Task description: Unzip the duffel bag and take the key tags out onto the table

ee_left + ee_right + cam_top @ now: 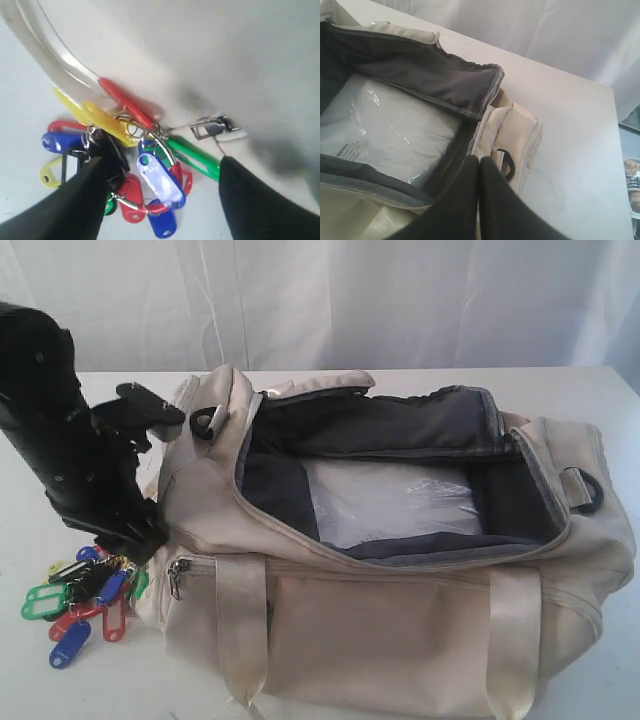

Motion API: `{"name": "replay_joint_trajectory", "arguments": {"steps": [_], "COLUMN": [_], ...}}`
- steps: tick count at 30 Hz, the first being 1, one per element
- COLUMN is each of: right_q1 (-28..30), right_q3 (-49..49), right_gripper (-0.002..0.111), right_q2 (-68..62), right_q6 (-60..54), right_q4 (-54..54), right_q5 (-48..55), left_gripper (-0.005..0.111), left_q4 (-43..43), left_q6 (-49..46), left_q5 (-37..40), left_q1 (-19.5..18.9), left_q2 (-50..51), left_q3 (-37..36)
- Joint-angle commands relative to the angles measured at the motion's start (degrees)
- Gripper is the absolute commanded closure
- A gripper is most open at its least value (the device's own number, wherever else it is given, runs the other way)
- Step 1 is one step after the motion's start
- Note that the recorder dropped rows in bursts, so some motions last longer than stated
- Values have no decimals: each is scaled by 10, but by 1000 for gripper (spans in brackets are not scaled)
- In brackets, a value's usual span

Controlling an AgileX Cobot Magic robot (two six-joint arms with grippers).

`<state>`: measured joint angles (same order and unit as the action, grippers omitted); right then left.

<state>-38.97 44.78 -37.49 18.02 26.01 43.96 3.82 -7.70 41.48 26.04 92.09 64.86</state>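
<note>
Key tags (85, 595) lie on the table (30, 680), just left of the unzipped duffel bag (380, 630). Left gripper (161, 167) hovers over them, fingers apart, so they look set down. Right gripper (479, 165), fingers pressed together, hangs still in the air, well above the table, not touching the bag.

The bag (400, 630) lies on the table (30, 680). The tags (85, 600) lie on the table at the bag's left end, perhaps touching it. A packet (390, 502) lies inside the bag.

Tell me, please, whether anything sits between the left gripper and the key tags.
Nothing visible does: the key tags lie on the table beside the bag, right between the open fingers of the left gripper.
</note>
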Motion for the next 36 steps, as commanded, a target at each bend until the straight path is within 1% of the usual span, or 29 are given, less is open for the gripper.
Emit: {"name": "replay_joint_trajectory", "arguments": {"steps": [1,5,7,9,11,15,17,20,25,27,36], "right_q1": [2,2,2,2,2,2,2,2,2,2,2], "right_q3": [-3,-3,-3,-3,-3,-3,-3,-3,-3,-3,-3], "right_gripper": [108,108,108,108,108,108,108,108,108,108,108], "right_q2": [3,3,3,3,3,3,3,3,3,3,3], "right_q6": [2,2,2,2,2,2,2,2,2,2,2], "right_q4": [6,6,6,6,6,6,6,6,5,5,5], "right_q5": [-9,-13,-14,-14,-14,-16,-18,-19,-19,-19,-16], "left_gripper": [49,68,82,94,107,107,107,107,107,107,107], "left_q4": [1,-2,-6,-6,-8,-8,-8,-8,-8,-8,-8], "left_q6": [2,17,22,34,55,106,109,109,109,109,107], "left_q5": [72,119,135,132,108,18,-41,-85,-77,-67,-69], "left_q1": [4,4,4,4,4,4,4,4,4,4,4], "left_q2": [-60,-119,-160,-210,-266,-370,-416,-462,-488,-488,-488], "left_q3": [15,15,9,-6,-33,-108,-153,-205,-248,-248,-248]}}
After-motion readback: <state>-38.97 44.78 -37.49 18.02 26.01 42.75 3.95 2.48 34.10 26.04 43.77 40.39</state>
